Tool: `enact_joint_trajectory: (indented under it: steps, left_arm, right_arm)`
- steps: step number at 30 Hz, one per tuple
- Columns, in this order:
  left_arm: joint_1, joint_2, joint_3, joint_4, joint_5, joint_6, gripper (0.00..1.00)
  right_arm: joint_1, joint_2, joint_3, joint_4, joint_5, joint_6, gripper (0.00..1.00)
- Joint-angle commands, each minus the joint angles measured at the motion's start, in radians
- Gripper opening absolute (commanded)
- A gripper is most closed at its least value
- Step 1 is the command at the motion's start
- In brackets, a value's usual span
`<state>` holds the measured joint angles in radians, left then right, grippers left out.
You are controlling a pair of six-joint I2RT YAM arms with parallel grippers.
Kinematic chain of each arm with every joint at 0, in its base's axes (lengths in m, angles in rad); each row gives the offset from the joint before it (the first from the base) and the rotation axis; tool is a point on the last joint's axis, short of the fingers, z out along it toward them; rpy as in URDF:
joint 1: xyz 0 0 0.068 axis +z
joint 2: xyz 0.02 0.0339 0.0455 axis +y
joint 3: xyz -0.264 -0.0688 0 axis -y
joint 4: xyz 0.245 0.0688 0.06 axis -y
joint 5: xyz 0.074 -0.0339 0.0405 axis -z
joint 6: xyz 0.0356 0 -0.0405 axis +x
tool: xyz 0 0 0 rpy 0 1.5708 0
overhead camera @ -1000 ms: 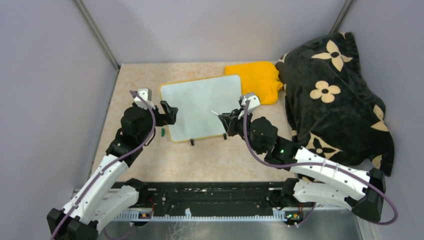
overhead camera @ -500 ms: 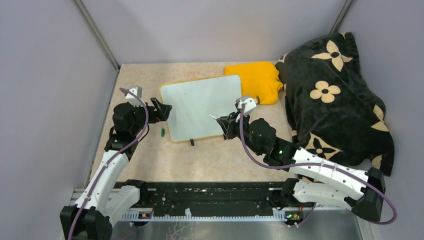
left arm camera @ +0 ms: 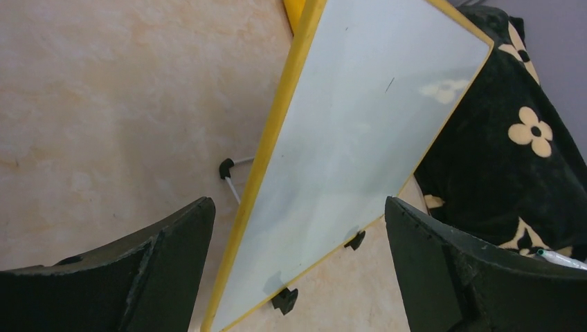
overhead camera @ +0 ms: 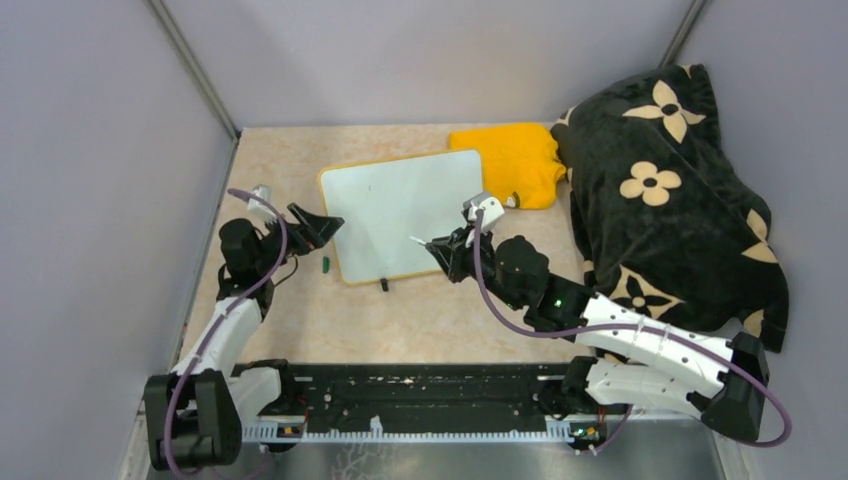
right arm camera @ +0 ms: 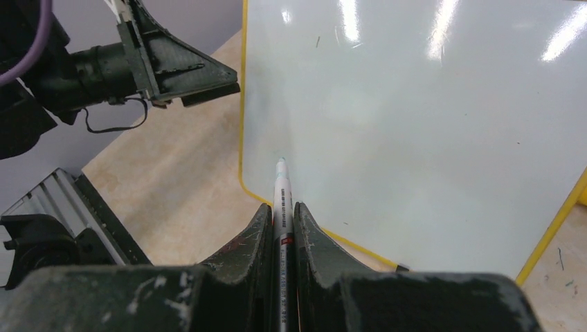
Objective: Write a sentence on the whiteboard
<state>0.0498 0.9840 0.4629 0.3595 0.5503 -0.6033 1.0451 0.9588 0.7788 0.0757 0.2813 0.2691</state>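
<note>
The jaws of the left gripper (left arm camera: pixel 296 202) stand wide apart with nothing between them. Those of the right gripper (right arm camera: pixel 282 207) are pinched narrow on a slim white marker pen (right arm camera: pixel 281 181).

In the last second the left arm has sunk a little by the left rim of the glossy white, yellow-rimmed whiteboard (overhead camera: pixel 400 205). It now hangs just beside the board without touching it. The right gripper has slid left along the board's near rim, bringing the pen tip over the near middle part. Whether the tip touches I cannot tell. No green words show on the board, only faint specks, so I judge the sentence not yet begun.

The board stands tilted on a stand mid-table, skewed, toward the far edge of the beige marbled tabletop (overhead camera: pixel 280 160). Almost all of its face is open for writing. A folded yellow cloth (overhead camera: pixel 510 160) meets its far right corner, and a black blanket with cream flowers (overhead camera: pixel 660 190) fills the right edge. A small green object (overhead camera: pixel 325 264) lies by the near left corner.
</note>
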Motion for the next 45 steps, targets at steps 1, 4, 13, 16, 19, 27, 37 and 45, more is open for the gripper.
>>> enact_joint_trajectory:
  steps: [1, 4, 13, 16, 19, 27, 37, 45]
  left_arm:
    - [0.038, 0.063, -0.02, 0.183, 0.174, -0.056, 0.96]
    - [0.067, 0.093, 0.005, 0.183, 0.208, -0.033, 0.96]
    - [0.12, 0.054, 0.104, -0.067, 0.132, 0.023, 0.99]
    - [0.117, -0.005, 0.185, -0.264, -0.041, 0.038, 0.99]
    - [0.087, -0.026, 0.286, -0.492, -0.283, -0.01, 0.96]
    - [0.002, -0.007, 0.451, -0.868, -0.661, -0.159, 0.99]
    - [-0.04, -0.012, 0.415, -0.897, -0.803, -0.046, 0.99]
    - [-0.041, -0.156, 0.278, -0.579, -0.797, 0.276, 0.99]
  right_arm:
    - [0.004, -0.029, 0.006, 0.056, -0.032, -0.014, 0.0]
    - [0.004, -0.046, 0.001, 0.059, -0.042, -0.018, 0.0]
    - [0.004, -0.1, -0.019, 0.058, -0.065, -0.043, 0.0]
    - [0.004, -0.112, -0.032, 0.068, -0.07, -0.05, 0.0]
    - [0.004, -0.119, -0.035, 0.076, -0.081, -0.051, 0.0]
    - [0.004, -0.16, -0.064, 0.1, -0.098, -0.035, 0.0]
    - [0.004, -0.185, -0.069, 0.091, -0.094, -0.025, 0.0]
    - [0.004, -0.109, -0.052, 0.095, -0.149, 0.001, 0.0]
